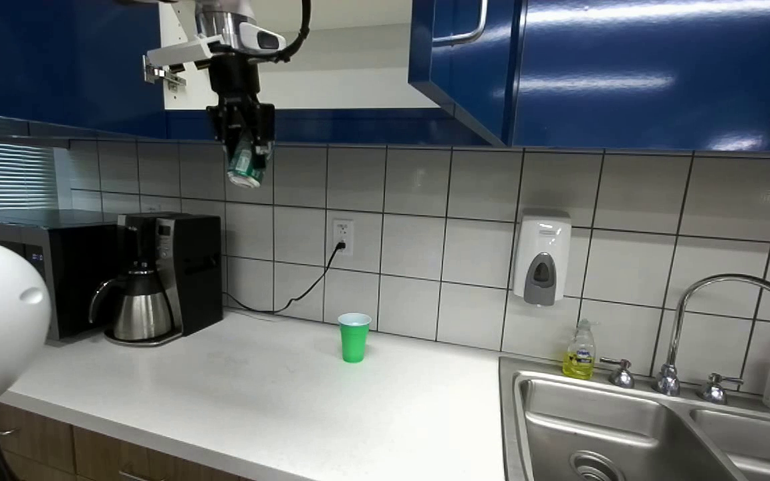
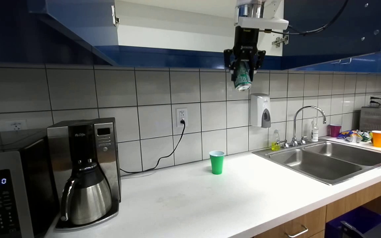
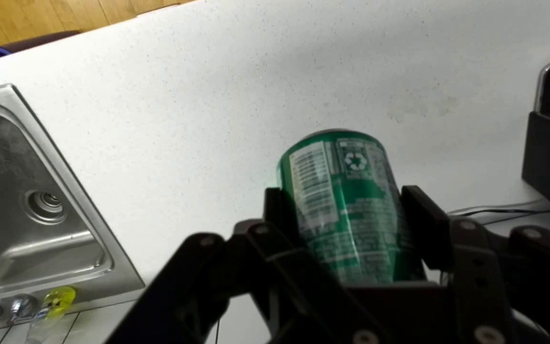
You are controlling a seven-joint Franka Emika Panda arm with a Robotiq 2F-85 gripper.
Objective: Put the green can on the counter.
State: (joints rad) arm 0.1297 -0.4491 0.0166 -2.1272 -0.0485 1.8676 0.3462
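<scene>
The green can [image 1: 243, 167] hangs high in the air, slightly tilted, in both exterior views [image 2: 243, 79]. My gripper [image 1: 248, 148] points down and is shut on the can, with a finger on each side of it; the can's lower end sticks out below the fingers. The wrist view shows the green can [image 3: 342, 191] between the black fingers of the gripper [image 3: 346, 210], its barcode side facing the camera. The off-white counter [image 1: 278, 394] lies well below, apart from the can; it also shows in an exterior view [image 2: 190, 201] and the wrist view [image 3: 184, 105].
A bright-green cup [image 1: 354, 337] stands upright on the counter near the tiled wall. A coffee maker [image 2: 88, 172] and microwave [image 2: 8, 185] stand at one end, a steel sink [image 1: 512, 414] at the other. An open blue cabinet [image 1: 465, 60] is beside the arm.
</scene>
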